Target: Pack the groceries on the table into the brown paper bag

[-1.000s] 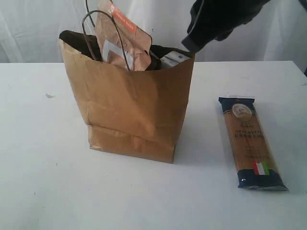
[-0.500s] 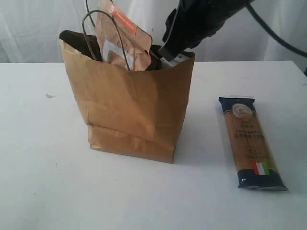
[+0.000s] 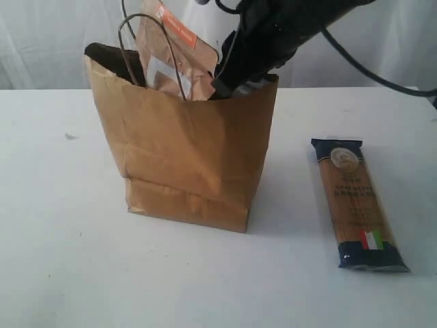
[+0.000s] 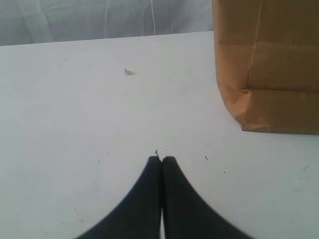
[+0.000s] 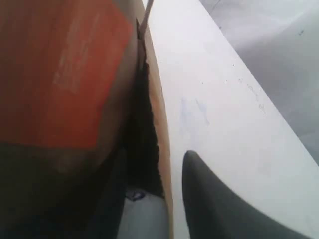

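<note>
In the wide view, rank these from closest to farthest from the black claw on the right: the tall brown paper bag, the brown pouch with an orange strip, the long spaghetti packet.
From the right gripper:
1. Tall crinkled brown paper bag: the gripper is at its right rim.
2. Brown pouch with orange strip: sticking out of the bag, just left.
3. Long spaghetti packet: lying apart, far right.

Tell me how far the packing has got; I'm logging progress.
Done: the brown pouch with orange strip pokes out of the brown paper bag; other contents are hidden. In hand: the right end effector is open at the bag's mouth, while the left end effector is shut over the table. To do: the long spaghetti packet lies on the table.
</note>
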